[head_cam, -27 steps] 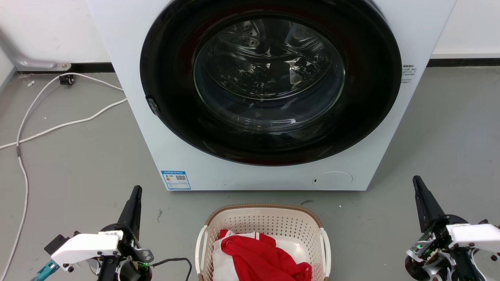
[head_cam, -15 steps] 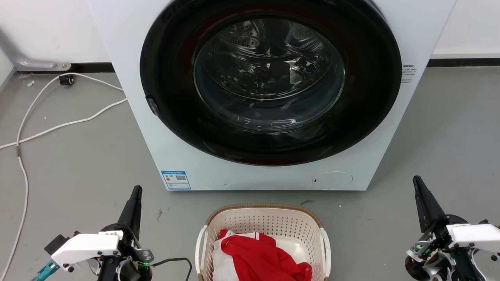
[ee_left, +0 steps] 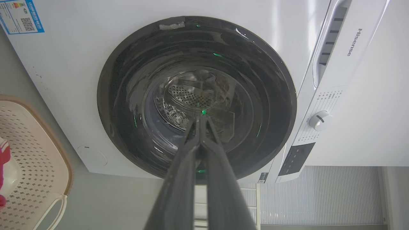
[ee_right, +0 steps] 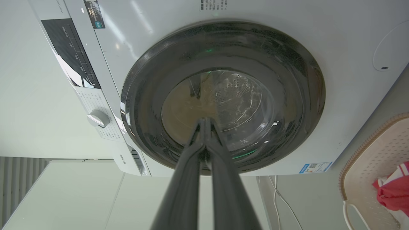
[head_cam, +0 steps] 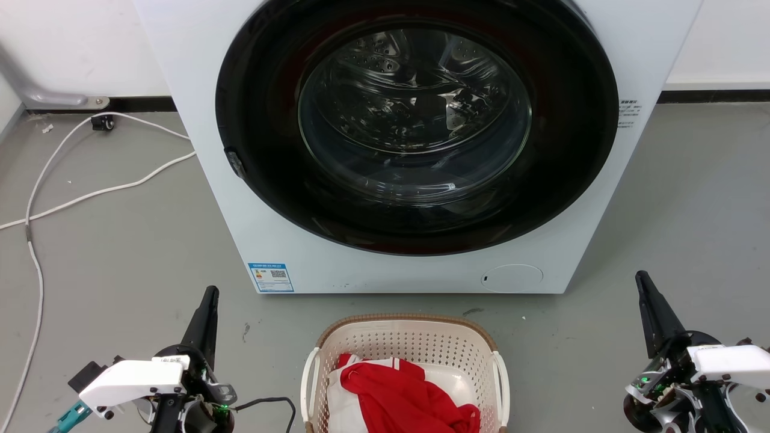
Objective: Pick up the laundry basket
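Observation:
The cream laundry basket (head_cam: pixel 409 346) with a brown woven-look rim and white side handles sits on the floor at the bottom centre of the head view, holding red and white clothes (head_cam: pixel 403 397). Its corner also shows in the left wrist view (ee_left: pixel 35 153) and the right wrist view (ee_right: pixel 374 159). My left gripper (head_cam: pixel 210 294) hovers well to the basket's left, fingers pressed together, holding nothing. My right gripper (head_cam: pixel 641 279) is far off to the basket's right, also shut and empty. In the wrist views both grippers (ee_left: pixel 201 119) (ee_right: pixel 204 123) point at the washing machine door.
A white front-loading washing machine (head_cam: pixel 228 198) with a closed dark round door (head_cam: pixel 415 126) stands right behind the basket. White cables (head_cam: pixel 78 195) trail over the grey floor at the left. A wall with a dark skirting (head_cam: pixel 713 96) runs behind.

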Available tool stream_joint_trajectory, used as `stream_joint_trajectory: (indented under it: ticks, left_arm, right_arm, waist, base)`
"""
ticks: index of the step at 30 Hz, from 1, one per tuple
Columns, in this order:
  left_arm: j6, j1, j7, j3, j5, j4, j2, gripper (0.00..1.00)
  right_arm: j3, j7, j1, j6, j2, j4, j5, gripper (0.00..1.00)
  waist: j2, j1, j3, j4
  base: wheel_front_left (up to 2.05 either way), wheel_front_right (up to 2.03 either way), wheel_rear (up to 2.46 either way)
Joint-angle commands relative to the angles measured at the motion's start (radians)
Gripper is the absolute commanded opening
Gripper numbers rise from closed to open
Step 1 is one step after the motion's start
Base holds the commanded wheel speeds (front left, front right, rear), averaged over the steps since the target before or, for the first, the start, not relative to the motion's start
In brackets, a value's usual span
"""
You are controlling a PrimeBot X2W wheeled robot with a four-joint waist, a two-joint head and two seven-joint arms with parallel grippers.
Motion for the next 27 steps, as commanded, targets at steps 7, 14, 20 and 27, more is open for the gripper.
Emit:
stream_joint_trajectory:
  ticks: [7,14,20,27]
  left_arm:
    - [0.0,0.009,-0.001,-0.001,0.003,0.012,-0.002,1.0]
    - [0.0,0.027,-0.034,-0.015,0.03,-0.004,-0.003,1.0]
    - [0.0,0.039,-0.063,-0.023,0.061,-0.023,-0.003,1.0]
    - [0.0,0.049,-0.09,-0.021,0.111,-0.044,-0.003,1.0]
  right_arm:
    - [0.001,0.0,0.009,0.0,0.002,0.012,0.0,1.0]
    - [0.023,-0.032,0.023,0.0,0.003,0.008,-0.02,1.0]
    - [0.043,-0.062,0.028,0.0,0.003,0.001,-0.043,1.0]
    - [0.052,-0.089,0.03,0.0,0.003,0.012,-0.092,1.0]
  waist:
    - [0.0,0.0,0.0,0.0]
    - [0.0,0.0,0.0,-0.001]
    - [0.0,0.0,-0.001,-0.001]
    - [0.0,0.0,-0.002,-0.001]
  base:
    - [0.0,0.0,0.0]
    - [0.0,0.0,0.0]
    - [0.0,0.0,0.0]
    - [0.0,0.0,0.0]
